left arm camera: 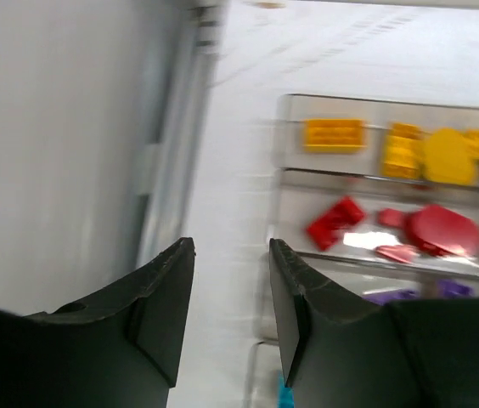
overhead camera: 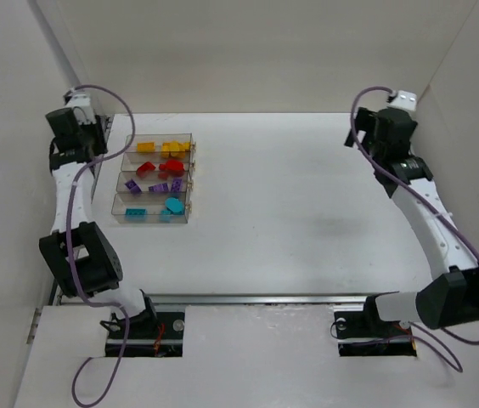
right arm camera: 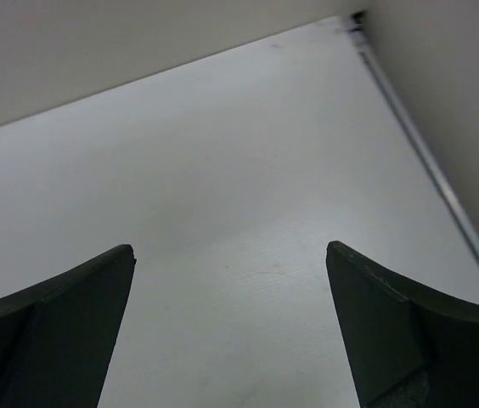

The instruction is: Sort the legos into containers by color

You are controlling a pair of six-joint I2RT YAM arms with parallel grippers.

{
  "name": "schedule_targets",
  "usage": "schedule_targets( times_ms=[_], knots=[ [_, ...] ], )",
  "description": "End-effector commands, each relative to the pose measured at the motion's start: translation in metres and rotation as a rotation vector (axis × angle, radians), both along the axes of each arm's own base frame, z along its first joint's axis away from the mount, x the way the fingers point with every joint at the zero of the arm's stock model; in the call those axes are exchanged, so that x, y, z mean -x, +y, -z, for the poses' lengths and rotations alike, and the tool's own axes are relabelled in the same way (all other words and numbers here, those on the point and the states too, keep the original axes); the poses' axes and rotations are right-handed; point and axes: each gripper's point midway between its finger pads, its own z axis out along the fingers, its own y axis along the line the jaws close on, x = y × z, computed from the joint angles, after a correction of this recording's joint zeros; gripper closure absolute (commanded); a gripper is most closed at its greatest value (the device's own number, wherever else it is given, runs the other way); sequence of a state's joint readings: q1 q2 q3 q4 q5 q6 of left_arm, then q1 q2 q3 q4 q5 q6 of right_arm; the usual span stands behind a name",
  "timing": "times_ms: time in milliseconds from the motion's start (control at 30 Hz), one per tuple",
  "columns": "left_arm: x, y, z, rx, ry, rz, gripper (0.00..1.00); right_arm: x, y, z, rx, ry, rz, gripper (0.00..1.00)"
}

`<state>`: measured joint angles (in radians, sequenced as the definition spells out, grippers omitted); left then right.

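The containers [overhead camera: 126, 192] are clear bins joined in a row at the table's left. Their four compartments hold yellow legos [overhead camera: 161, 147], red legos [overhead camera: 161, 167], purple legos [overhead camera: 160, 187] and cyan legos [overhead camera: 171, 205]. My left gripper [overhead camera: 95, 143] hovers just left of the bins. In the left wrist view the left gripper [left arm camera: 231, 255] is open by a narrow gap with nothing between its fingers [left arm camera: 167, 293]. Yellow legos [left arm camera: 333, 134] and red legos [left arm camera: 335, 221] lie beyond it, blurred. My right gripper [right arm camera: 231, 255] stands wide open over bare table at the far right [overhead camera: 365, 134].
White walls enclose the table on the left, back and right. The left wall [left arm camera: 53, 144] stands close beside the left gripper. A rail [right arm camera: 431, 161] runs along the table's right edge. Both arm bases sit at the near edge.
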<state>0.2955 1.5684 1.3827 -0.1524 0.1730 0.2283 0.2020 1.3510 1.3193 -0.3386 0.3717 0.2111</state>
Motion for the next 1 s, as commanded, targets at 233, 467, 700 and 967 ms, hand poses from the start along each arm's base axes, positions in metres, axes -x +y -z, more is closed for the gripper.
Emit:
schedule_targets(
  times_ms=[233, 467, 700, 967],
  knots=[
    [0.099, 0.095, -0.011, -0.057, -0.013, -0.374, 0.62, 0.081, -0.12, -0.053, -0.029, -0.28, 0.51, 0.01],
    [0.12, 0.091, 0.008, -0.071, 0.047, -0.395, 0.62, 0.086, -0.119, -0.05, -0.074, -0.298, 0.521, 0.01],
    [0.124, 0.08, 0.009, -0.044, 0.044, -0.365, 0.62, 0.09, -0.118, -0.039, -0.101, -0.258, 0.534, 0.01],
    [0.126, 0.07, 0.022, -0.012, 0.066, -0.321, 0.62, 0.093, -0.116, -0.044, -0.111, -0.256, 0.528, 0.01]
  ],
)
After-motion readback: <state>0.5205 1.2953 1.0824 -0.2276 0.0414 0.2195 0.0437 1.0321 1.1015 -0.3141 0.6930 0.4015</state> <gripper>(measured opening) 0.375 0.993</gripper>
